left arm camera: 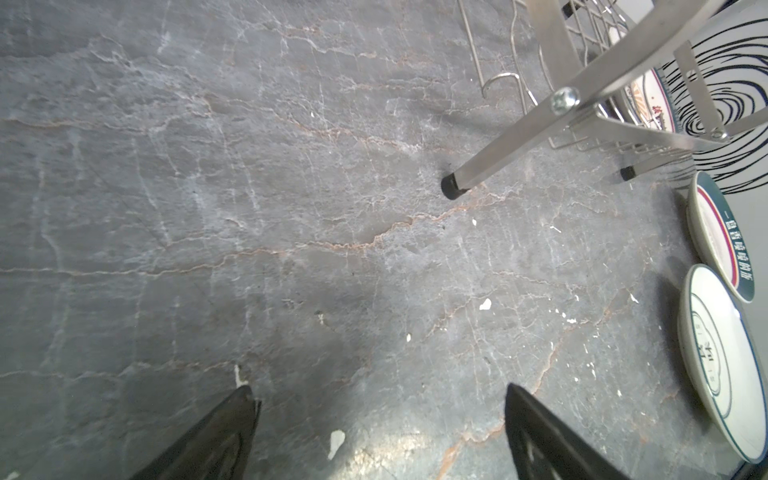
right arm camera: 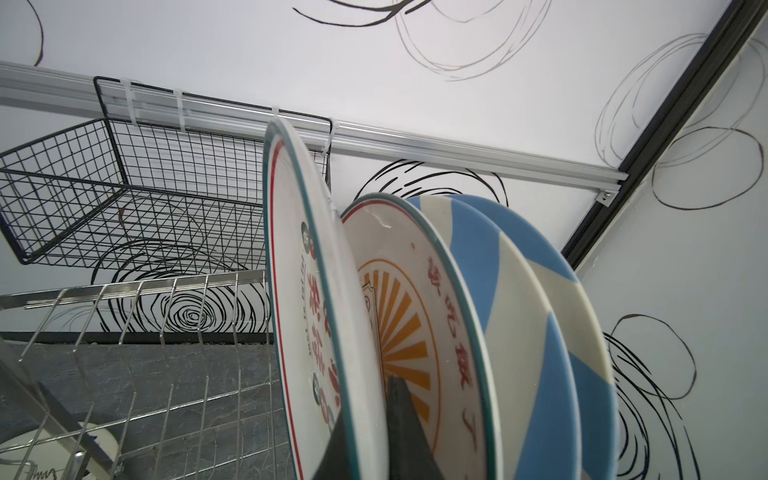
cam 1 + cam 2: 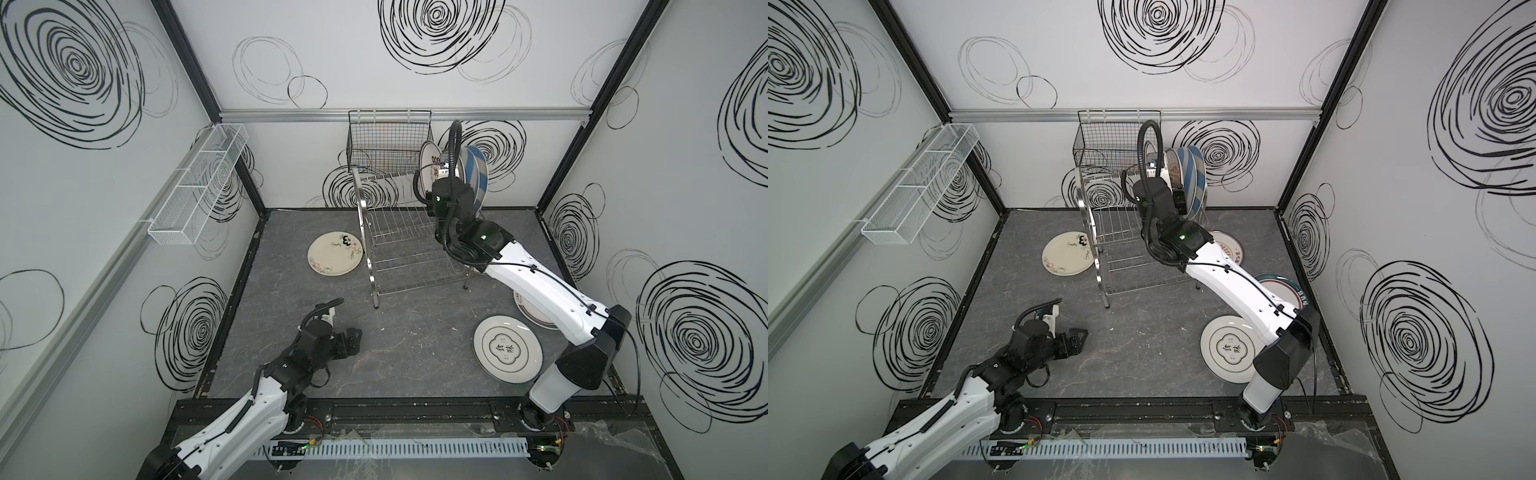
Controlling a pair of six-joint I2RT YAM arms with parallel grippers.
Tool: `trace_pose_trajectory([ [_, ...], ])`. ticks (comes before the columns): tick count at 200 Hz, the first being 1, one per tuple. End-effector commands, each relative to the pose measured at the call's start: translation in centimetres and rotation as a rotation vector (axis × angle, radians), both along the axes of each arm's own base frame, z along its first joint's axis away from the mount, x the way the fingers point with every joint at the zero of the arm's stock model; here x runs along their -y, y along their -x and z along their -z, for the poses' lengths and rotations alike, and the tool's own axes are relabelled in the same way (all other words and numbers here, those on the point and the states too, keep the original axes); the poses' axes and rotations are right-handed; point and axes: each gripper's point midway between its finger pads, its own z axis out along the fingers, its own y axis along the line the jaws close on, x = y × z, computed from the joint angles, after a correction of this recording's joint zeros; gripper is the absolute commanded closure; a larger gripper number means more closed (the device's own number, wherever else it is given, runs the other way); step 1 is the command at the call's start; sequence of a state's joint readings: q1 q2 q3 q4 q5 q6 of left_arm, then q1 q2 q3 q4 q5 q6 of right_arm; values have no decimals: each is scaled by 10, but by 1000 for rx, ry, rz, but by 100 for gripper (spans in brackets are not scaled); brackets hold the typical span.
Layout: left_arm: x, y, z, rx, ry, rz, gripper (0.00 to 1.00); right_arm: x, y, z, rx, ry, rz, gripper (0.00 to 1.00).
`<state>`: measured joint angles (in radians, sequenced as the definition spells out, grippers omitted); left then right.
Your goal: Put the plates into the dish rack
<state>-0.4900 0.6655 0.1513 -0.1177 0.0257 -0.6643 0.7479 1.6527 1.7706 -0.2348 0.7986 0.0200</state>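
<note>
Steel wire forms the rack (image 3: 362, 216), which stands toward the back of the grey table (image 3: 415, 345), below a black basket (image 3: 386, 141) on the wall. At its right end we see four plates on edge. The right pincer (image 2: 370, 399) is closed on the rim of the red plate (image 2: 291, 291), one finger on each face. This plate rides higher than its neighbours, and we cannot tell whether its lower edge sits in a slot. Just beside it stands the sunburst plate (image 2: 399, 299), then the striped plates (image 2: 478, 257), both blue and cream, leaning the same way.

Four more plates lie flat on the table. The floral plate (image 3: 336, 257) is just left of the rack. The character plate (image 3: 508, 348) lies at front right, near the right arm's base. The green plate (image 3: 1281, 289) lies behind it, partly under the arm. The lettered plate (image 3: 1229, 245) sits just right of the rack, also partly covered.

The left pincer (image 1: 378, 388) hangs low over bare table at front left, its jaws wide apart and holding nothing, well apart from every plate.
</note>
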Motion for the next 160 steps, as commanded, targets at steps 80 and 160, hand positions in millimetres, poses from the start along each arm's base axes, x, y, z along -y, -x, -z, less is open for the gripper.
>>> trace_pose_trajectory([
  [80, 3, -2, -5, 36, 10, 15, 4, 2, 3, -3, 19, -58, 13, 99],
  [160, 3, -2, -5, 33, 10, 15, 4, 6, 11, -10, 27, -62, 1, 89],
])
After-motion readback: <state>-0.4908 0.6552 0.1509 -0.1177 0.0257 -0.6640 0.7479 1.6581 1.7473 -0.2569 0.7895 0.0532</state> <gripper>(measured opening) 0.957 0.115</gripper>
